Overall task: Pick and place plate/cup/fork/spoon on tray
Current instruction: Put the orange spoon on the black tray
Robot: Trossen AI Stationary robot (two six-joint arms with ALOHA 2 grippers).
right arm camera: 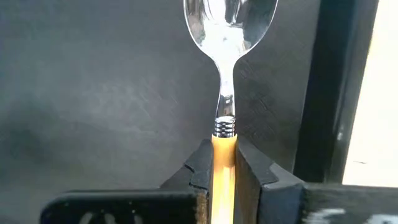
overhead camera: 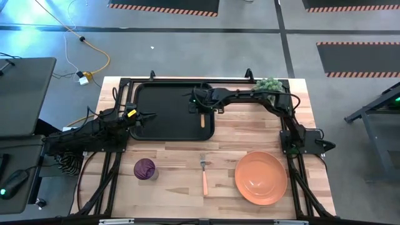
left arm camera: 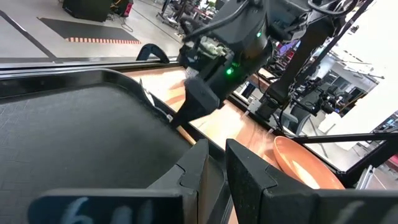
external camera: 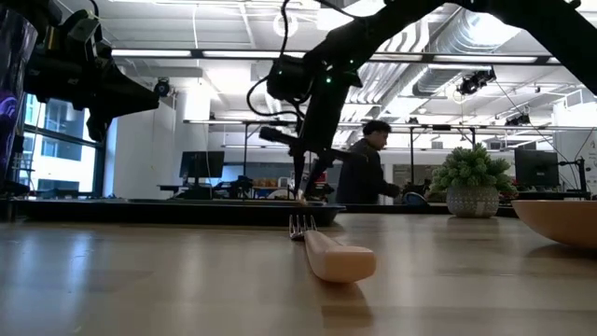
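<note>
The black tray (overhead camera: 169,111) lies at the table's far left-centre. My right gripper (overhead camera: 201,107) reaches over the tray's right part, shut on the orange-handled spoon (right arm camera: 225,37); the spoon's silver bowl lies ahead of the fingers over the tray floor (right arm camera: 93,93). My left gripper (overhead camera: 147,115) hovers over the tray's left edge, slightly open and empty. The purple cup (overhead camera: 145,169) stands near the table's front left. The fork (overhead camera: 204,175) lies flat at the front centre, tines toward the tray. The orange plate (overhead camera: 260,177) rests at the front right. My right gripper pinches the spoon's orange handle (right arm camera: 224,152) between its two fingers (right arm camera: 200,163), right behind the ridged metal collar at the neck. The fingers point down from above and lie across the handle. The spoon is level over the tray; I cannot tell whether it touches the floor.
The tray's right rim (right arm camera: 336,93) runs close beside the spoon, with bare wood beyond it. A potted plant (overhead camera: 269,84) stands at the far right corner. A person (external camera: 368,163) shows in the room behind the table. Bare wood lies between the tray and the fork.
</note>
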